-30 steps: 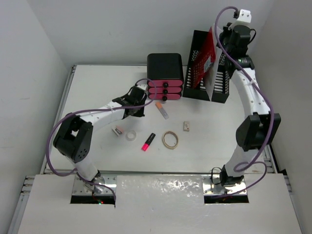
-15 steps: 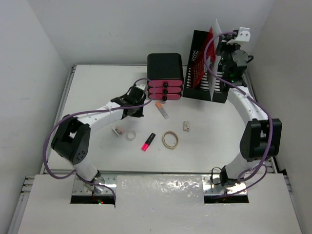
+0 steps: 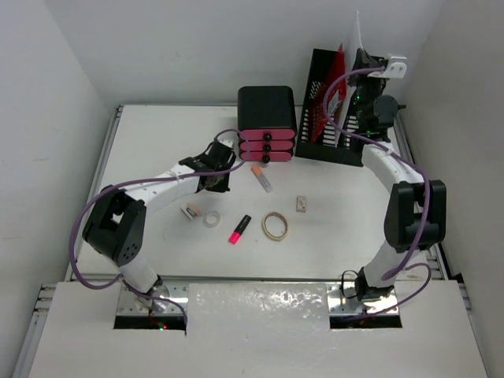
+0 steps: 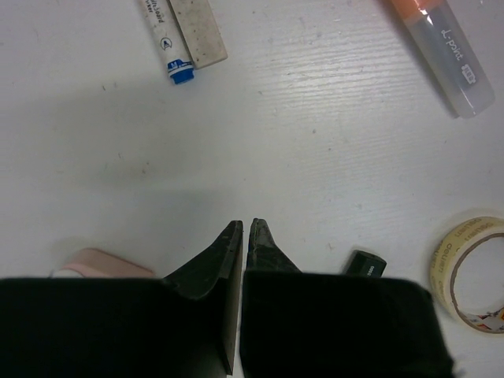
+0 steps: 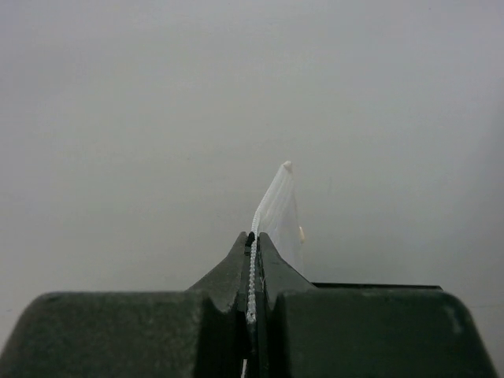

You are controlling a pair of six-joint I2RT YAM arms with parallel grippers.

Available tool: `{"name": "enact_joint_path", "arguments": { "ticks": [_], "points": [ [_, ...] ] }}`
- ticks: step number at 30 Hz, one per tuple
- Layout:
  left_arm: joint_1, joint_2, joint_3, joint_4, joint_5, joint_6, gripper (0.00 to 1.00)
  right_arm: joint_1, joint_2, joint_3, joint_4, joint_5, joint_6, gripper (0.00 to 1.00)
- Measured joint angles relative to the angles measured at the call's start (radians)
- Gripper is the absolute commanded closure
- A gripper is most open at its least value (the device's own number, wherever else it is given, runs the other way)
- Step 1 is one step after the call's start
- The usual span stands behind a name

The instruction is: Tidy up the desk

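The desk [image 3: 154,140] is a wide white tabletop with metal rails. My left gripper [image 3: 218,170] is shut and empty, low over the desk in front of the drawer unit; in the left wrist view its tips [image 4: 244,228] touch each other above bare tabletop. My right gripper [image 3: 361,64] is raised at the back right over a black mesh file rack [image 3: 324,118]. It is shut on a thin white sheet [image 3: 356,35] held upright, seen edge-on in the right wrist view [image 5: 277,203] between the shut tips [image 5: 253,238].
A black unit with pink drawers [image 3: 267,126] stands mid-back. A red folder [image 3: 335,79] stands in the rack. On the desk lie an orange-capped marker [image 3: 261,176], an eraser [image 3: 301,204], a masking tape roll [image 3: 275,226], a pink highlighter [image 3: 239,228], a tape roll [image 3: 211,218] and a small white stick [image 3: 189,211].
My right arm has risen a little and rotated over the rack, turning the white sheet from tilted to upright. My left arm has barely moved.
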Motion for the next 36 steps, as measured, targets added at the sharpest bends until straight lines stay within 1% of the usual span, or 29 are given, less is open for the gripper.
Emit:
{"name": "enact_joint_path", "arguments": {
  "ticks": [5, 13, 18, 28, 36],
  "points": [
    [0.000, 0.000, 0.000, -0.021, -0.013, 0.000, 1.00, 0.000, 0.029, -0.060, 0.142, 0.000, 0.002, 1.00],
    [0.000, 0.000, 0.001, -0.050, -0.021, 0.000, 1.00, 0.000, 0.117, -0.085, 0.221, -0.010, 0.005, 1.00],
    [0.000, 0.000, 0.005, -0.058, -0.021, -0.006, 1.00, 0.000, 0.165, -0.085, 0.227, -0.019, 0.010, 1.00],
    [0.000, 0.029, 0.058, -0.063, -0.010, -0.023, 1.00, 0.000, 0.166, -0.078, 0.233, -0.061, -0.001, 1.00],
    [0.000, 0.032, 0.063, -0.072, -0.009, -0.023, 1.00, 0.000, 0.166, -0.037, 0.227, -0.083, -0.049, 1.00]
  ]
}}
